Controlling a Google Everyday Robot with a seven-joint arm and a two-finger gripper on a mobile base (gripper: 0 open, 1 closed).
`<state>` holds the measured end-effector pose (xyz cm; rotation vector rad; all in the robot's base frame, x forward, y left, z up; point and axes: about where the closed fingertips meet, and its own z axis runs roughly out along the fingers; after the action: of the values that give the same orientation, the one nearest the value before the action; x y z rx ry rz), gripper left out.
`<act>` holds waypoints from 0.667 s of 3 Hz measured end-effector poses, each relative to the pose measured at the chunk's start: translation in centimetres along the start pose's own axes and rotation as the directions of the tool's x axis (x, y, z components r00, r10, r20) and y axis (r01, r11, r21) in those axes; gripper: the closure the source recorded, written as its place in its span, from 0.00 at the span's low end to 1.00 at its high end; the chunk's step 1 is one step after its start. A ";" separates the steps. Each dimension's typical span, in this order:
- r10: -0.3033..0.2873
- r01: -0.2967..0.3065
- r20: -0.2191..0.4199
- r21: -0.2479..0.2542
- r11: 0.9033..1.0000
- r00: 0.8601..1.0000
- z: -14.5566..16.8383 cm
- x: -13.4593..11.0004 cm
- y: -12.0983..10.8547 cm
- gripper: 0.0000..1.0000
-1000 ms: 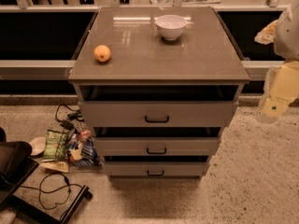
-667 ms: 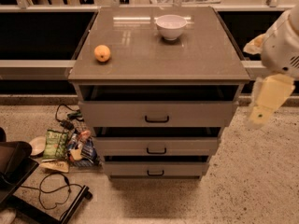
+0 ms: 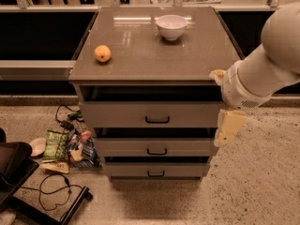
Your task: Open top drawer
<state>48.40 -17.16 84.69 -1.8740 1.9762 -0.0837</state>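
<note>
Item: top drawer [image 3: 117, 115], uppermost of three grey fronts, just under the cabinet top; we judge it barely out, if at all.
Handle [image 3: 157, 120]: black bar, long axis level, mid-front.
Gripper [image 3: 228, 128]: hangs pointing down at the front's right end; the handle lies sideways from it, toward the middle. It is open.
Arm [image 3: 262, 71]: enters from the right, slanting down past the cabinet's corner.

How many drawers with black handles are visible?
3: the tall grey top drawer, a shorter grey middle drawer, a grey bottom drawer. The cream gripper hangs at the top drawer's right end.
</note>
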 end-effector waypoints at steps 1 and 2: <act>-0.057 0.058 -0.047 0.022 0.998 0.997 5.0 0.1 -1.3 0.00; -0.020 0.019 -0.066 -0.023 1.000 0.998 8.7 1.0 -2.3 0.00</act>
<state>53.49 -16.33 77.20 -1.9277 2.0103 -0.1314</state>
